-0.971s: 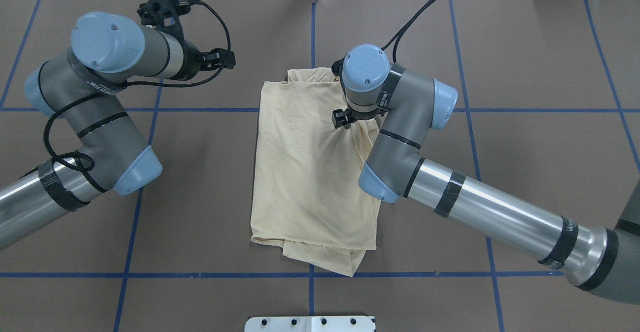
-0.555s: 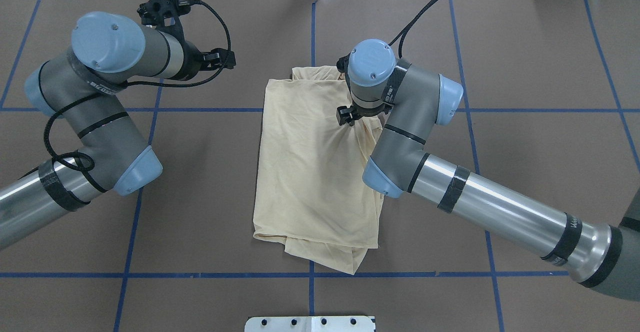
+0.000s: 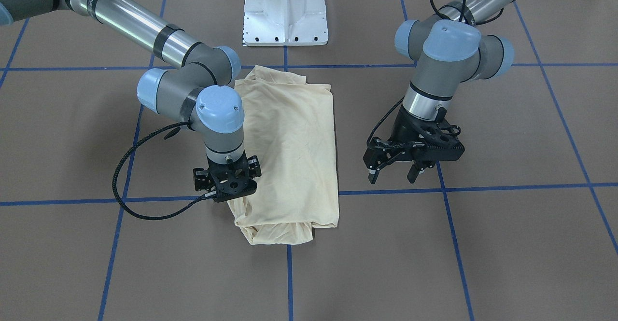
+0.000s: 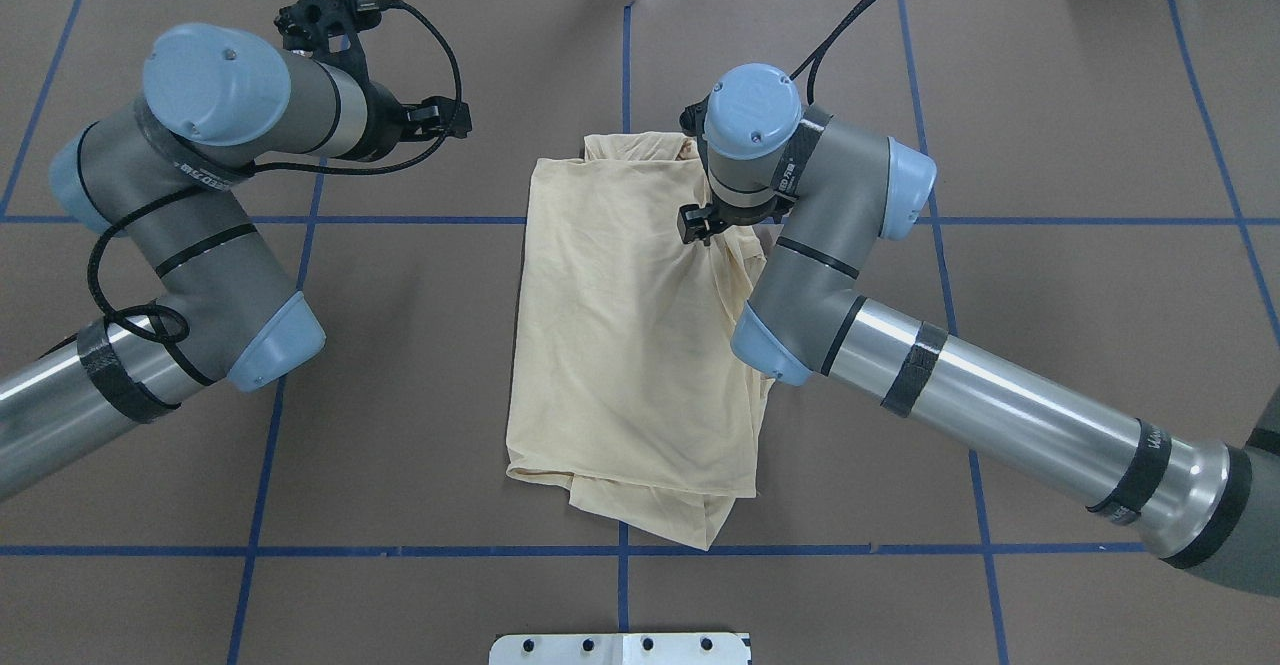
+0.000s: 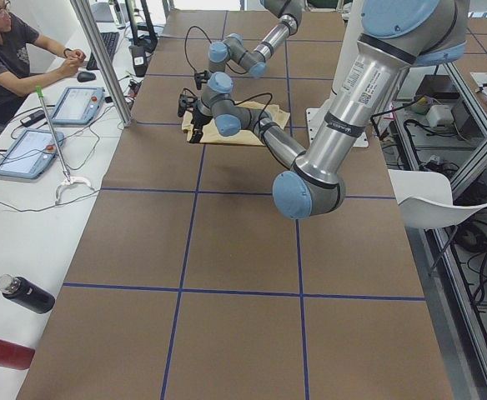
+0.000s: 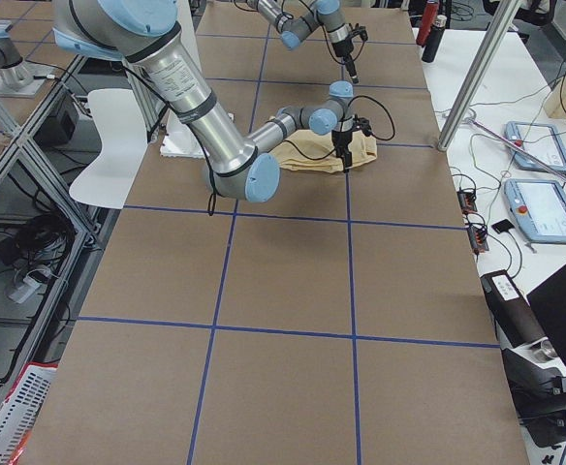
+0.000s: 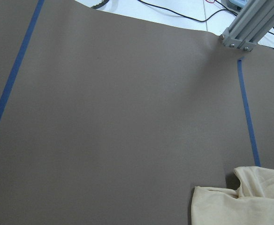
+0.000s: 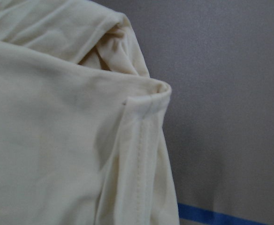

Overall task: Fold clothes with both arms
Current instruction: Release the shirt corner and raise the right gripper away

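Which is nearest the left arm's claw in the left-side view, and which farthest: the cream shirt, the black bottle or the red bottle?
From the left gripper, exterior left view:
1. shirt, beside it on the table.
2. black bottle, on the white bench, towards the camera.
3. red bottle, same bench, closer still to the camera.

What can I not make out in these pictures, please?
Fingertips of the right gripper: hidden in the front-facing view by its own black body and the shirt; in the overhead view the wrist covers them. Its grip cannot be told.
Shirt's inner layers: folded under, in every view.
Shirt in the left wrist view: cut off by the bottom edge.
Both side views: shirt too small for detail.
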`<state>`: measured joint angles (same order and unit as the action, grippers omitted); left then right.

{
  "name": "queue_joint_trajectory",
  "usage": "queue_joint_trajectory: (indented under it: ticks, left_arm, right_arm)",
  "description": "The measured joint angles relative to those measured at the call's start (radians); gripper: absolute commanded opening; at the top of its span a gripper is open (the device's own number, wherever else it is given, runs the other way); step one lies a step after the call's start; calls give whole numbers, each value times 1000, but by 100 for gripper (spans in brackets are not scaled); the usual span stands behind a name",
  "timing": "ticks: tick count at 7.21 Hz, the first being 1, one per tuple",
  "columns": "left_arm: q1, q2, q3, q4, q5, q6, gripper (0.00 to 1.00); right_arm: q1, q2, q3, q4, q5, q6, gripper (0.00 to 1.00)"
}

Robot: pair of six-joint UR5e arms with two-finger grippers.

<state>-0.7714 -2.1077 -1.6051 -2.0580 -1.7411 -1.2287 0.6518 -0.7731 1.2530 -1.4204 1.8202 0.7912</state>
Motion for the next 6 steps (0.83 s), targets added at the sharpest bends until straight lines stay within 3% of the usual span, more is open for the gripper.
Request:
queue_joint_trajectory:
  ticks: [6]
  left_arm:
    - [1, 0, 4, -1, 0, 0, 100]
  right_arm:
    - [34, -25, 6, -3, 26, -28, 100]
